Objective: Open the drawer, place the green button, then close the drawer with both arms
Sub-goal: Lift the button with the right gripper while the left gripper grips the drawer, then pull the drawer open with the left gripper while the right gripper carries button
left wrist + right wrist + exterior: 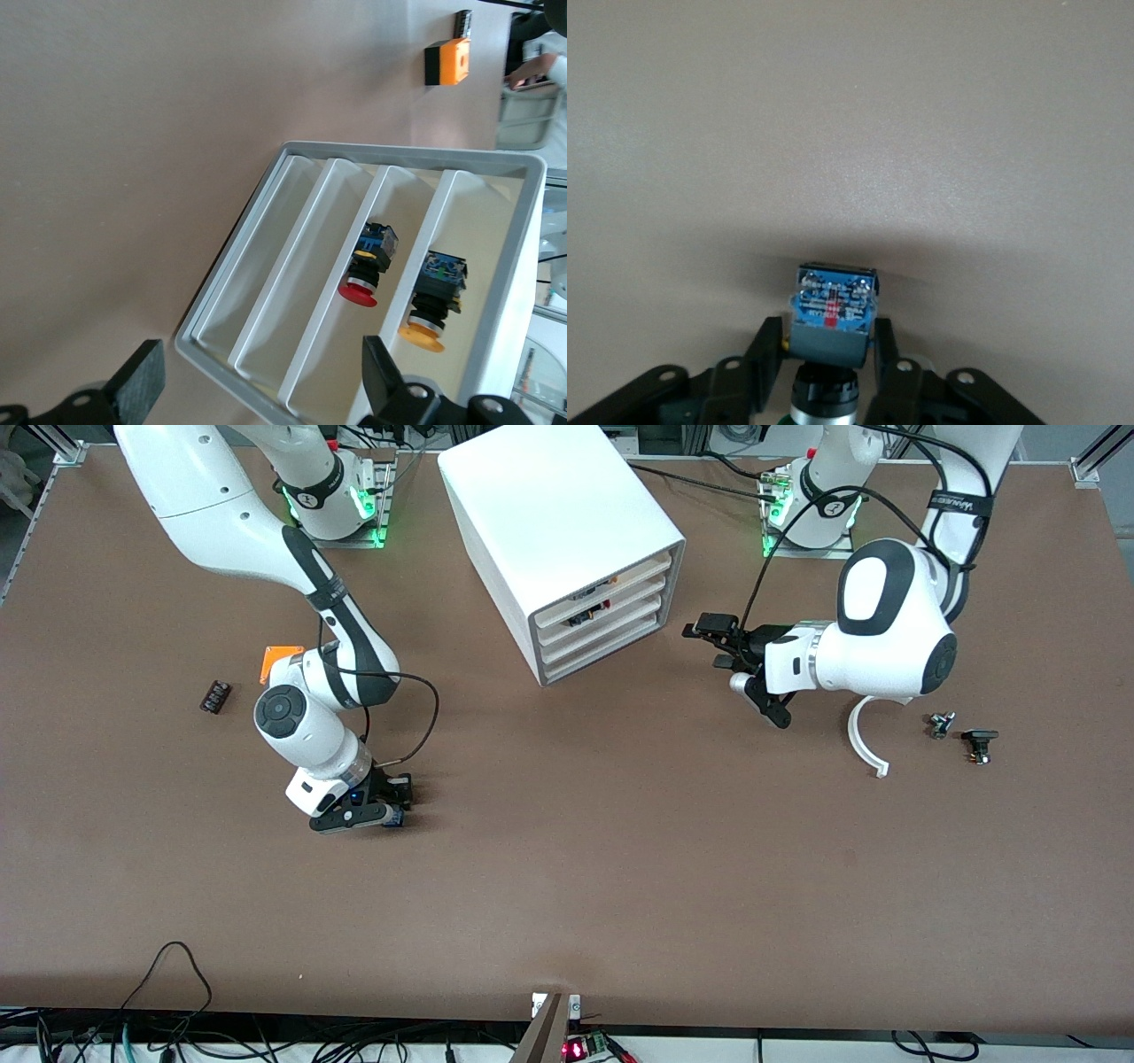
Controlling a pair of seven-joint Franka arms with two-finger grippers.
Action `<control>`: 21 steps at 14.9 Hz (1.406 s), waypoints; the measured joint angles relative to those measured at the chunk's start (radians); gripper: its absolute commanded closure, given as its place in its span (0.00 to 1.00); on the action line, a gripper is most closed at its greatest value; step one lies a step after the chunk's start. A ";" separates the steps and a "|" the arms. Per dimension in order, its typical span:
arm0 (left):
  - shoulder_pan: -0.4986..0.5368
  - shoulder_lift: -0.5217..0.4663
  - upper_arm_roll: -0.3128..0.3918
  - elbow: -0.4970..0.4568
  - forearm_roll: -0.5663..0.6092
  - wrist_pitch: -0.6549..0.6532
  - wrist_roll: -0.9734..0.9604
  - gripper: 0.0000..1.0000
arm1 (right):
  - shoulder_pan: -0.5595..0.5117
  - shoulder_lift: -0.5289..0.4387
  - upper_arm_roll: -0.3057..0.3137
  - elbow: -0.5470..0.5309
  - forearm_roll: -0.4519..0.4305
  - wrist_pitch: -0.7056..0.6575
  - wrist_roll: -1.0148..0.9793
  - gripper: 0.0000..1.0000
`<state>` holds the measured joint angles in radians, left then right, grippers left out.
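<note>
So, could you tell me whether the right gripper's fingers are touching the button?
Touching. The right wrist view shows the right gripper shut on the button, a finger pressed against each side of its blue-grey body with no gap.

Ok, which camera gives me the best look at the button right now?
The right wrist view: the button fills the middle, clamped between the right gripper fingers. The front view shows only a blue speck at that gripper, low on the table. The left wrist view misses it.

orange cube [280, 661], small black part [214, 696] – white curved piece [864, 737]
</note>
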<state>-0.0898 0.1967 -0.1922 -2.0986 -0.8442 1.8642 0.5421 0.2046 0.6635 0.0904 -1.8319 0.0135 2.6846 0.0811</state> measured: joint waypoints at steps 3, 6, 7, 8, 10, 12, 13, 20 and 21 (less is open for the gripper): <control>0.001 0.043 0.001 -0.060 -0.103 0.046 0.146 0.13 | 0.000 0.000 0.000 0.000 0.000 0.000 0.000 1.00; 0.002 0.094 0.001 -0.113 -0.232 0.053 0.287 0.16 | -0.001 0.000 0.000 0.016 0.000 0.000 0.000 1.00; 0.002 0.109 0.001 -0.136 -0.282 0.054 0.337 0.16 | 0.000 0.000 0.000 0.028 0.000 -0.013 0.002 1.00; 0.001 0.124 0.001 -0.158 -0.322 0.054 0.375 0.17 | 0.000 -0.001 0.000 0.044 0.002 -0.046 0.015 1.00; -0.002 0.153 0.000 -0.181 -0.358 0.055 0.415 0.18 | 0.001 -0.001 0.000 0.093 0.002 -0.141 0.069 1.00; -0.002 0.178 -0.005 -0.187 -0.391 0.055 0.443 0.21 | 0.003 -0.002 0.001 0.150 0.002 -0.242 0.126 1.00; -0.002 0.187 -0.011 -0.193 -0.412 0.054 0.453 0.22 | 0.003 -0.003 0.003 0.181 0.003 -0.301 0.157 1.00; -0.007 0.240 -0.066 -0.238 -0.514 0.055 0.551 0.31 | 0.016 -0.014 0.027 0.438 0.003 -0.695 0.385 1.00; -0.007 0.251 -0.066 -0.239 -0.517 0.055 0.565 0.31 | 0.024 -0.016 0.027 0.466 0.003 -0.737 0.414 1.00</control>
<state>-0.0967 0.4479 -0.2583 -2.3373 -1.3615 1.9193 1.1076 0.2282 0.6472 0.1177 -1.3658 0.0165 1.9474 0.4955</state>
